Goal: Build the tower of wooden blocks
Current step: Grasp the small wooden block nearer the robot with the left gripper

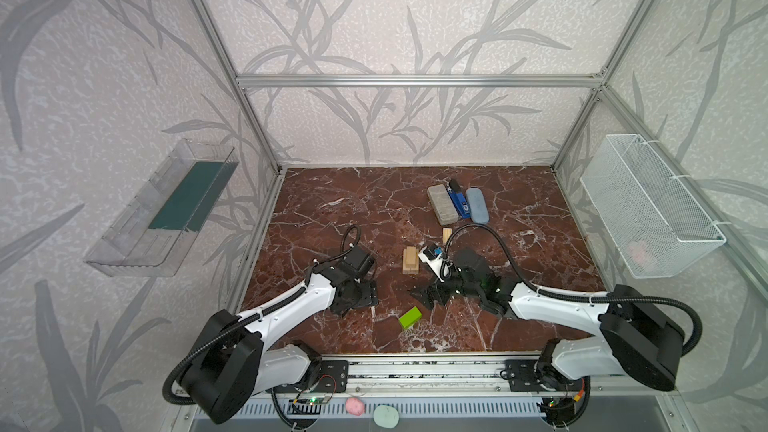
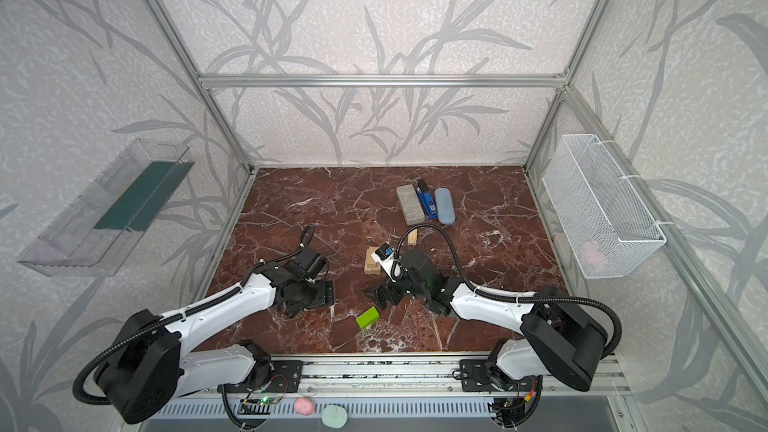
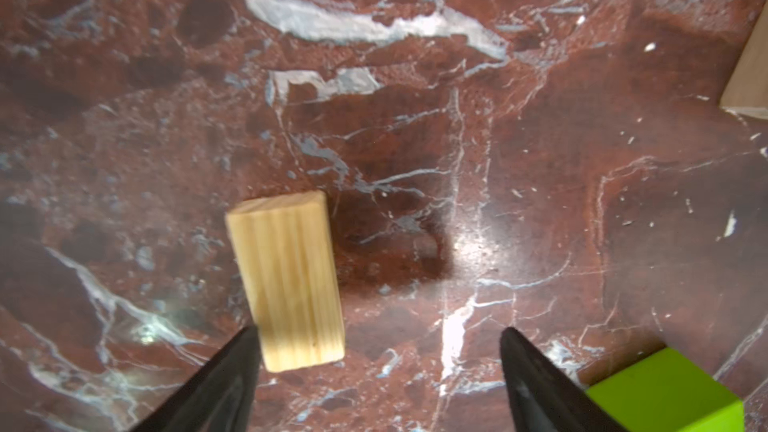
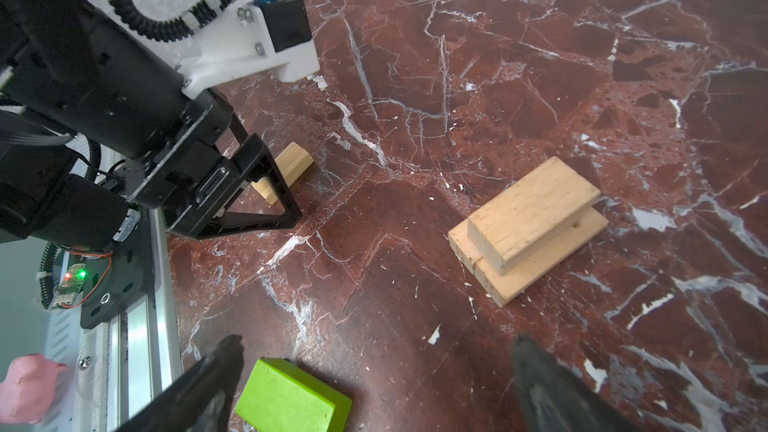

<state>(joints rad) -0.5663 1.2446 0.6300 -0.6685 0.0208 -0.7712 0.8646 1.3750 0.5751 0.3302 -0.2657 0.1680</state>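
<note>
My left claw (image 3: 379, 329) hangs open over a pale wood block (image 3: 286, 280); my right claw (image 4: 377, 338) gapes beside the lime-green block (image 4: 291, 403)

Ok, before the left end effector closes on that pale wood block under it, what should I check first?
1. Left end effector jaws apart: ok.
2. Pale rectangular wood block centred between them: not ok, it lies close beside one finger.
3. Block touching that finger: cannot tell.
4. Right end effector open and empty: ok.
5. Started tower of pale wood planks, one plank resting on two: ok.
6. Lime-green rectangular block lying apart from the tower: ok.
</note>
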